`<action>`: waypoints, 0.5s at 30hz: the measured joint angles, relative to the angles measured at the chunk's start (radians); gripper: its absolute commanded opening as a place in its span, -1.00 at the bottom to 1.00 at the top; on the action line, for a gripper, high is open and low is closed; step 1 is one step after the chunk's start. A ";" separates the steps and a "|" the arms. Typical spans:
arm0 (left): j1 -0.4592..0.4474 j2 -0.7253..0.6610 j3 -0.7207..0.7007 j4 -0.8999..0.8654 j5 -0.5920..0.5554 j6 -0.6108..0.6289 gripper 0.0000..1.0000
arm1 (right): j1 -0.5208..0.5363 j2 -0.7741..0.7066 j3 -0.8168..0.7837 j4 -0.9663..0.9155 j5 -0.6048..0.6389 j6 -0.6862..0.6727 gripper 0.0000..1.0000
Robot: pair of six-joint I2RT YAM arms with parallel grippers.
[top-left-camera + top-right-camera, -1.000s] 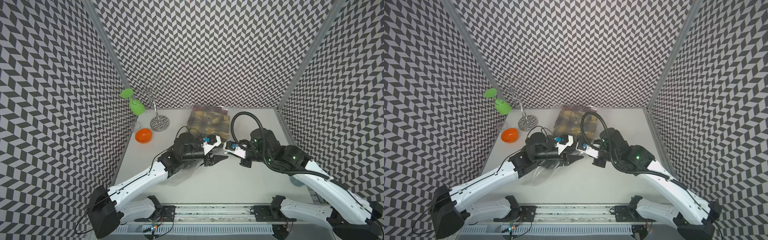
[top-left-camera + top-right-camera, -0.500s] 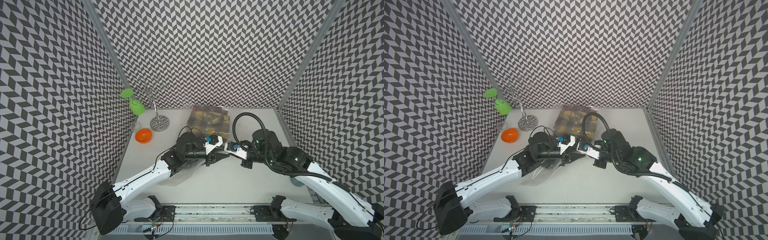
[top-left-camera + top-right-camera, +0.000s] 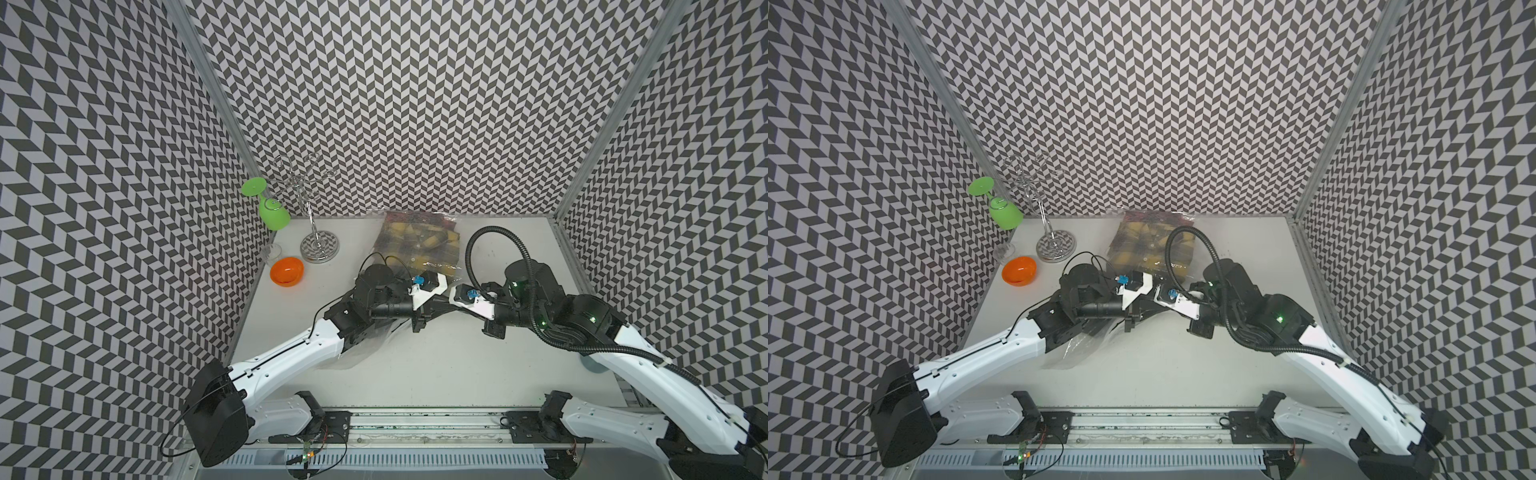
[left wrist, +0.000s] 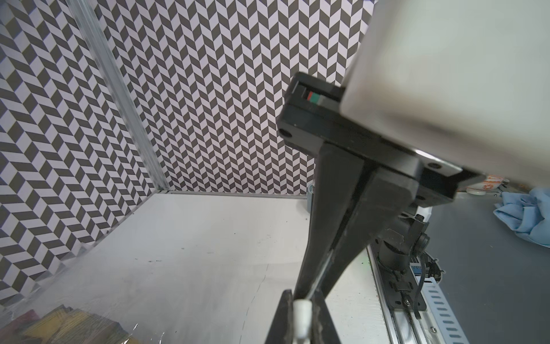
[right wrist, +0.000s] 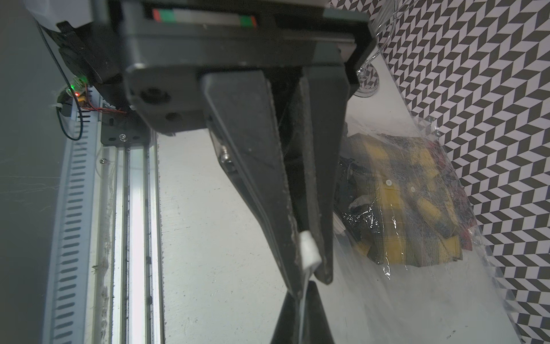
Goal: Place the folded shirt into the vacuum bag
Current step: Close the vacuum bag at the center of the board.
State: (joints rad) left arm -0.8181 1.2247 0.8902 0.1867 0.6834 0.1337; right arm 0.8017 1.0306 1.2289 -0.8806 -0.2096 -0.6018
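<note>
The folded shirt, yellow and dark plaid, lies at the back middle of the table inside the vacuum bag. The crinkly clear plastic runs from the back wall forward under my left arm. Both grippers meet tip to tip mid-table, in front of the shirt. My left gripper is shut on the bag's whitish zip-seal edge. My right gripper is shut on the same white edge right beside it. In the right wrist view the shirt shows under glossy plastic.
At the back left stand a wire glass rack with a green glass hung on it, a clear glass and an orange bowl. The arms' rail runs along the table's front edge. A blue cloth lies off the table.
My left gripper has slid right to meet the right gripper and has closed from open onto the bag's edge. The right gripper has stayed shut in place.
</note>
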 measured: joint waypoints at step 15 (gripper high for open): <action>-0.053 0.002 0.015 -0.087 -0.125 0.147 -1.00 | -0.055 -0.039 -0.051 0.005 -0.038 0.035 -1.00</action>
State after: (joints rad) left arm -0.8711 1.2266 0.9054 0.0994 0.5587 0.2806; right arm 0.7471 0.9920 1.1782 -0.8761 -0.2474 -0.5671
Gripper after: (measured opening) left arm 0.110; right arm 0.048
